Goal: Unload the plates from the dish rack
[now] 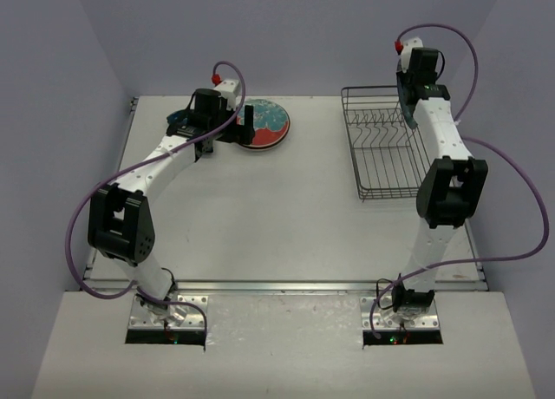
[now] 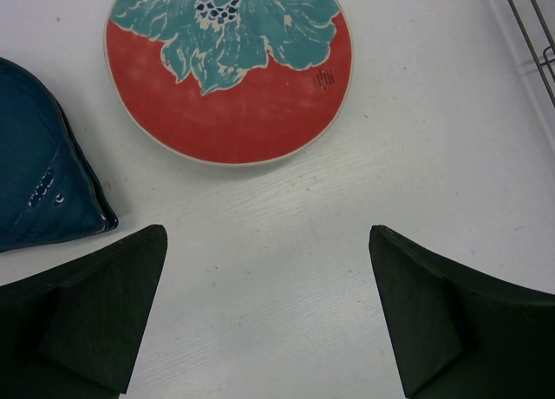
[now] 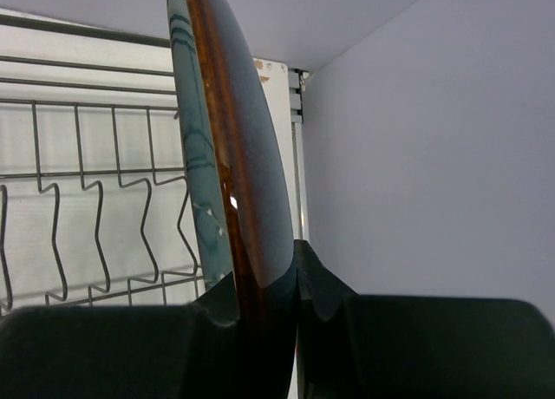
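While right claw [image 1: 413, 91] clamps plate [image 1: 407, 111] upright over rack's [image 1: 381, 169] far right end, top view: red plate [image 1: 267, 126] lies well left, by open left claw [image 1: 232, 128].
Left wrist: red plate ahead, blue plate [image 2: 35, 173] ahead-left.
Right wrist: plate edge-on, rack behind-left.

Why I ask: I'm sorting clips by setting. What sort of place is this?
Probably a lab robot test cell, not a kitchen: left arm and right arm bolted to a plain white table, blank lavender walls around it, a wire dish rack and plates as props.
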Robot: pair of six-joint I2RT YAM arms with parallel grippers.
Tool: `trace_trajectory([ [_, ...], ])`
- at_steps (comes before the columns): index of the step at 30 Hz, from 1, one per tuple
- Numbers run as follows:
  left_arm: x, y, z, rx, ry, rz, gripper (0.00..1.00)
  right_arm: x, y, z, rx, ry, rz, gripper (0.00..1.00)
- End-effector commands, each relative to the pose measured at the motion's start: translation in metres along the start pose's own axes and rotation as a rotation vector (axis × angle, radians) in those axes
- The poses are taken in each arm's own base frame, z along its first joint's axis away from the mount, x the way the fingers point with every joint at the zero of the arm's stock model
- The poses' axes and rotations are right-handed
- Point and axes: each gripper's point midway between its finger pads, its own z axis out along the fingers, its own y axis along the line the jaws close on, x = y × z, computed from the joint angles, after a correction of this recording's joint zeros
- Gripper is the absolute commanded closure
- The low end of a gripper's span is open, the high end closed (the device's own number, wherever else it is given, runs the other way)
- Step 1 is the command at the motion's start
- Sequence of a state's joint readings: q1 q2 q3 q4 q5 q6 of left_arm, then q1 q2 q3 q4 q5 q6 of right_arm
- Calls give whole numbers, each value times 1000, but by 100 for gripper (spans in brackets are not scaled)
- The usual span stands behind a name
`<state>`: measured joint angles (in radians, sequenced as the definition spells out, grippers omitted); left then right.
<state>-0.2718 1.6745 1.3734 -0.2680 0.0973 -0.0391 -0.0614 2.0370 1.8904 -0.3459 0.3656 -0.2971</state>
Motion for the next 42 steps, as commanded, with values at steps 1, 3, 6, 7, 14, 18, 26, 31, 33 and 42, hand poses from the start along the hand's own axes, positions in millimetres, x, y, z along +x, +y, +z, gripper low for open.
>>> trace_trajectory([
  [1,-31,-5,-13,-2,-86,8,0,-104,-65,-76,179,-312,104,100],
  [3,-36,-15,-20,52,-100,16,0,-114,-60,-88,138,-343,132,100],
  [6,-40,-46,-33,242,-131,32,0,-122,-50,-113,22,-361,210,100],
  [7,-46,-53,-40,287,-161,35,0,-123,-42,-121,-39,-364,232,100],
  [14,-45,-116,-78,694,-196,-73,0,-113,63,-207,-719,-359,390,100],
  [18,-25,-131,-73,812,-87,-206,3,-107,112,-265,-1055,-325,474,100],
  [26,1,-144,-73,937,-11,-332,10,-78,199,-331,-1357,-220,417,100],
  [31,5,-144,-73,937,0,-332,26,-66,231,-355,-1450,-174,391,100],
  [33,13,-143,-72,936,18,-335,48,-67,235,-355,-1464,-163,403,100],
  [42,6,-104,-67,926,29,-434,100,-62,236,-310,-1266,-92,433,80],
])
